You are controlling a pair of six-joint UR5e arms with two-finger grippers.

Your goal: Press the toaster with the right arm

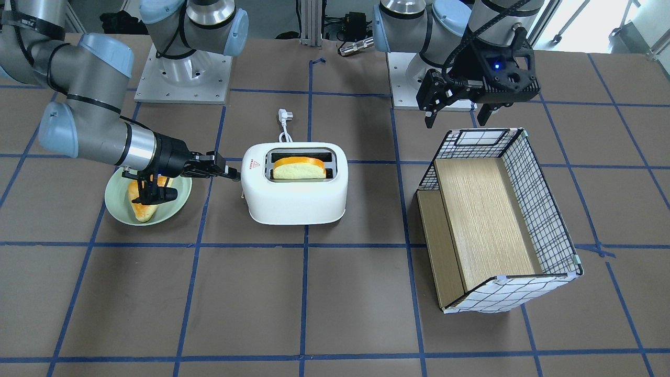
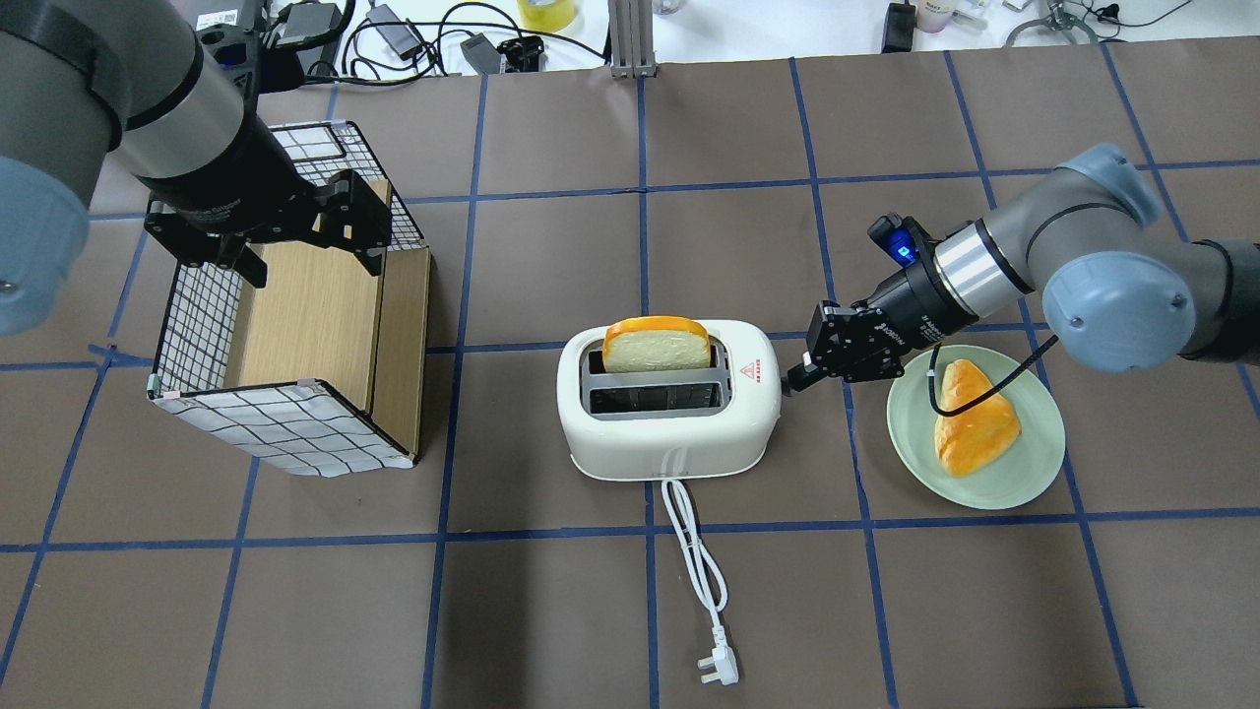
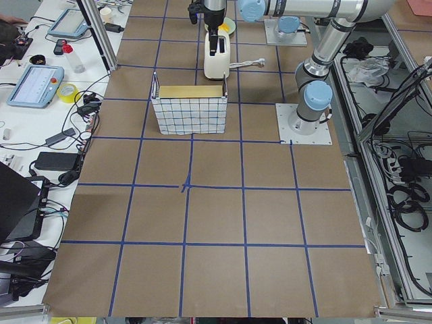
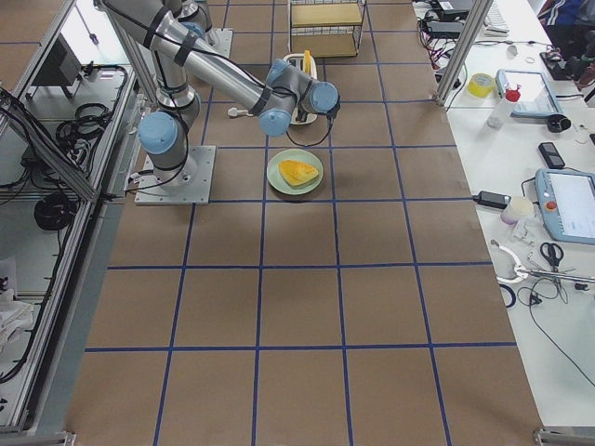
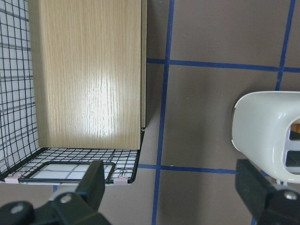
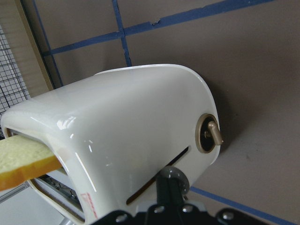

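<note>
Facing the robot, we see the toaster [image 1: 296, 204] mid-table, with a slice [image 1: 299, 168] standing well proud of one slot. The right gripper [image 1: 234, 174], fingers pinched together, reaches in slanting downward, its tips at the toaster's end wall. The left gripper [image 1: 457, 116] hangs spread wide above the box [image 1: 544, 209], well apart from the job.

From overhead, the right tips meet the toaster's end next to the plate [image 2: 1043, 473], and the slice again sits high.

In the left side view the toaster is far and small, and we cannot make out the lever. In the right side view the arm hides that end.

The left wrist view shows wide-set fingers over the box, with the toaster's corner at the edge.

The right wrist view shows the closed tips on the lever [image 6: 173, 176], partway along its track. We judge that contact is made but the press is not finished. The lever has yet to go to the bottom.
</note>
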